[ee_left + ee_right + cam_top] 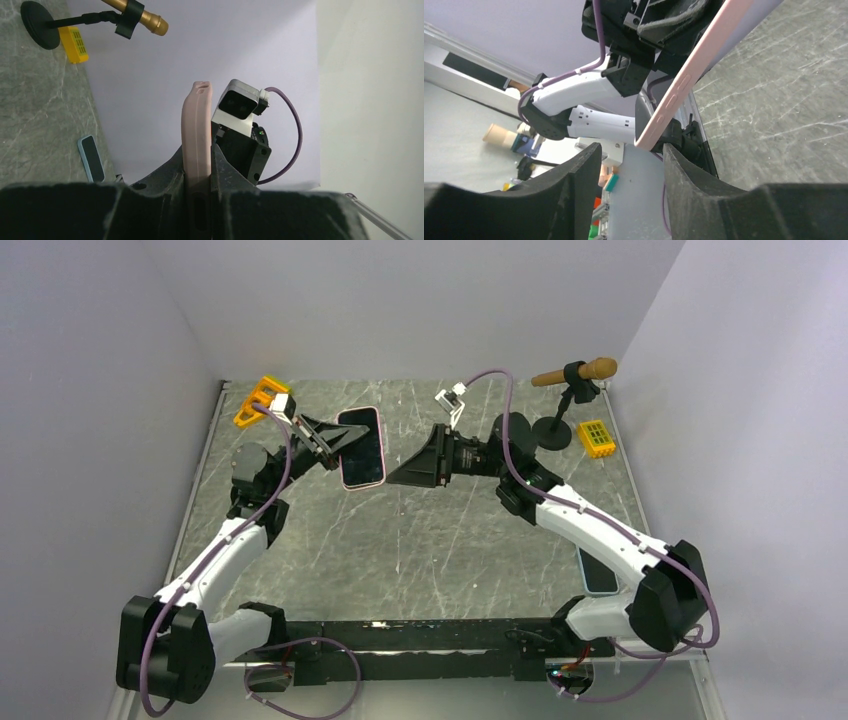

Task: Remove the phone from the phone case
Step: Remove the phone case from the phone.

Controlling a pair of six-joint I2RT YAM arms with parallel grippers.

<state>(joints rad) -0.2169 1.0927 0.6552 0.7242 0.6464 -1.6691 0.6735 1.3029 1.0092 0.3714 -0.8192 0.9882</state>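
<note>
**A:** Top external view first: shows the pink rubbery phone case (197, 135) lifted clear of the grey marbled table (420, 540), at about 11 o'clock from the table's middle.

**B:** Gripped how?

**A:** Pinched along its 9 o'clock long edge by the left gripper (335, 445), clamped hard on the rim.

**B:** And the right gripper (630, 150)?

**A:** Parted. Sits at 4 o'clock of the case, straddling its lower corner, apparently touching nothing.

**B:** Phone out yet?

**A:** Seems not. Looks seated: black glossy slab of a phone (361, 445) filling the pink rim edge to edge. Cannot tell from either wrist view whether a corner has lifted.

**B:** So what remains?

**A:** Nearly all of it, judging by that: closing on the corner, peeling the rim back, pushing the slab free, parting the two.

**B:** Anything else worth noting?

**A:** Only a light-blue flat handset (598, 570) lying at 4 o'clock on the table, well apart from both grippers.
</note>
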